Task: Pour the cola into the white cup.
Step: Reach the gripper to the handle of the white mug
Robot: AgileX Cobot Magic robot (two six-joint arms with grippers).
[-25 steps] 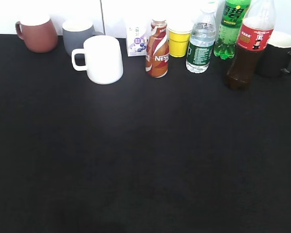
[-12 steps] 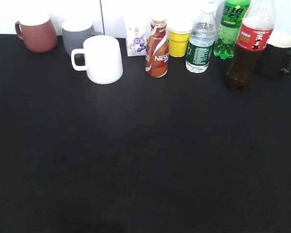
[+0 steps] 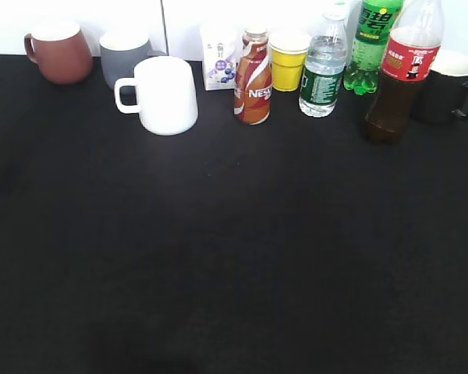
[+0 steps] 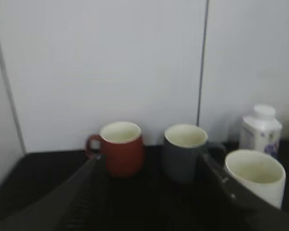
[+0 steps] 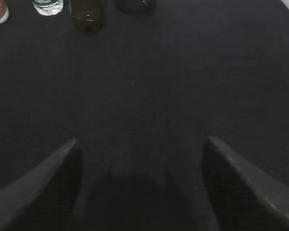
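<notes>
The cola bottle [image 3: 398, 74] stands upright at the back right of the tabletop [image 3: 234, 249], capped as far as can be seen, just in front of the black mug [image 3: 447, 95] and beside the green soda bottle [image 3: 372, 48]. The white cup [image 3: 165, 95] stands upright at the back left, handle to the left, well apart from the cola bottle, with the grey mug [image 3: 123, 57] just behind it. Judged from this, no step is done: bottle not gripped, nothing poured.

Neither arm shows in the exterior view. The left claw [image 4: 154, 192] is open and empty, its fingers spread low in the left wrist view, facing the brown mug [image 4: 119, 147], the grey mug and the white cup. The right claw [image 5: 139, 187] is open and empty above bare tabletop, with the base of the cola bottle far ahead at the upper left of its view.

Open room: the whole front and middle of the tabletop. Crowding lies along the back row only; the water bottle [image 3: 323, 72] and the coffee drink bottle [image 3: 253, 82] stand between the bottle and the cup
</notes>
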